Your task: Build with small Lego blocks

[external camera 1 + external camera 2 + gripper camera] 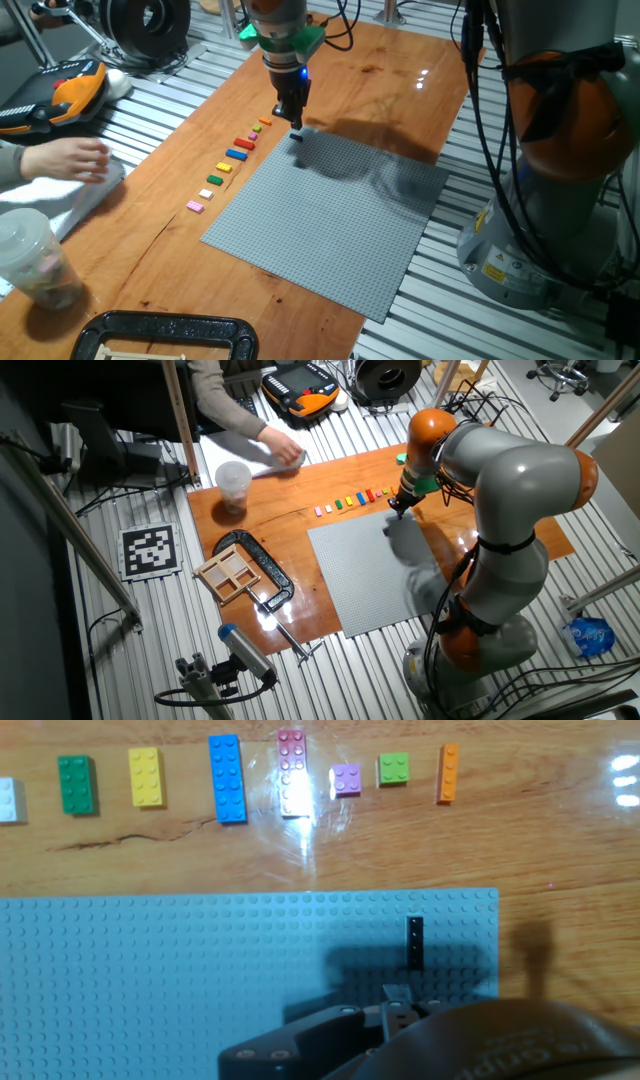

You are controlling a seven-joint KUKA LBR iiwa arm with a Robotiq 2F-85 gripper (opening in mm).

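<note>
The gripper [295, 122] hangs over the far corner of the grey baseplate [330, 215], at about 11 o'clock on the plate in one fixed view; its fingers are together, with nothing between them. In the hand view a black brick [414, 942] stands on the baseplate studs near the plate's 1 o'clock corner, just above the finger ends; contact between brick and fingers cannot be confirmed. The remaining small Lego blocks lie in a row on the wooden table [400, 80] beyond the plate's edge, at 12 o'clock in the hand view: a white block [8, 800] cut off at the left border, then green [76, 784], yellow [146, 776], blue [227, 778], a red block [292, 780] partly washed out by glare, a small purple one [347, 779], a small light green one [393, 768] and an orange one [449, 772]. A pink block [195, 206] ends the row in one fixed view. In the other fixed view the row [350, 500] is small, but its colours can be told apart. A person's hand [65, 158] rests at 9 o'clock, its forearm cut off by the frame.
</note>
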